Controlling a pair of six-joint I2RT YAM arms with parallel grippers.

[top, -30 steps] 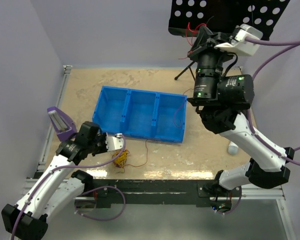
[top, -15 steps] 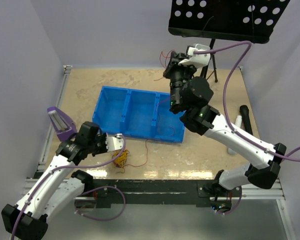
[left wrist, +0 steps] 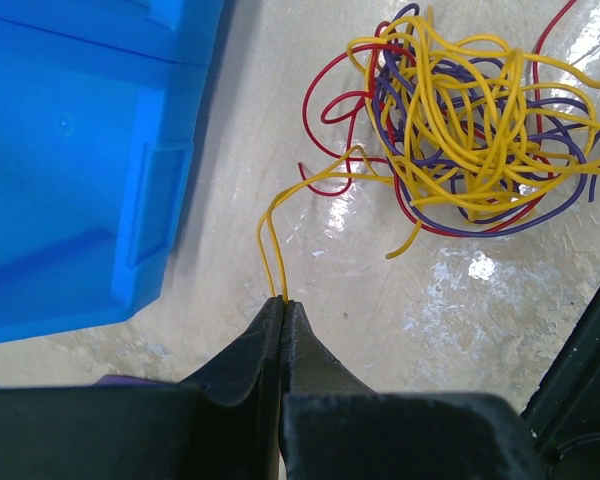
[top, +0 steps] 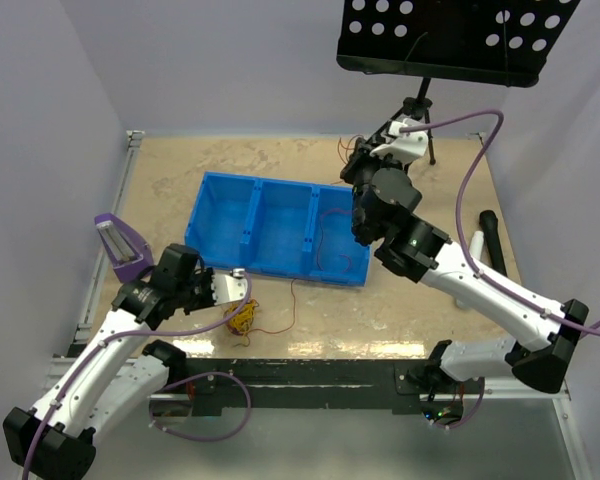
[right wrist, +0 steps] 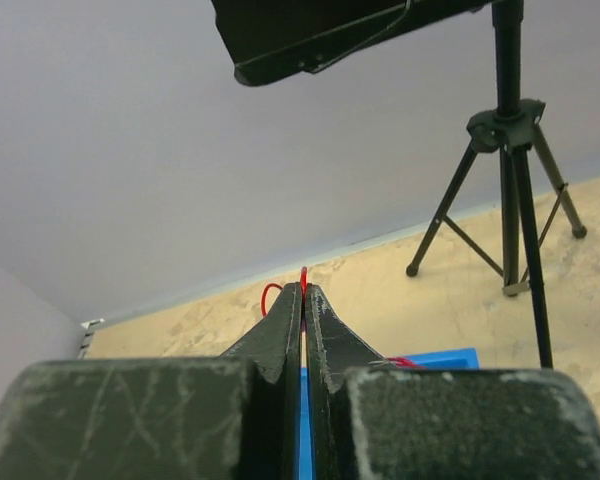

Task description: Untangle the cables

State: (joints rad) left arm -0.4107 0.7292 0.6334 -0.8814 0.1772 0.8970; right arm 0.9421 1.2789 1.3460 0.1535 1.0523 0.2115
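Observation:
A tangle of yellow, purple and red cables [left wrist: 470, 120] lies on the table just in front of the blue bin [top: 280, 200]; from above the tangle [top: 242, 318] is small. My left gripper [left wrist: 283, 298] is shut on a yellow cable that loops out of the tangle. From above, the left gripper [top: 238, 285] sits low beside the bin's front left corner. My right gripper [right wrist: 303, 288] is shut on a red cable [right wrist: 303, 275], above the bin's far right corner [top: 352, 160]. That red cable [top: 325, 235] hangs into the right compartment.
A black tripod [top: 420, 110] with a perforated black panel [top: 450, 35] stands at the back right. A purple object [top: 120, 245] sits at the left edge. A black microphone [top: 488, 235] and a white one [top: 472, 248] lie at the right. Another red strand [top: 292, 300] trails before the bin.
My right arm has come down from high near the panel to well above the bin's far right corner, carrying the red cable. The left arm and the tangle have not moved.

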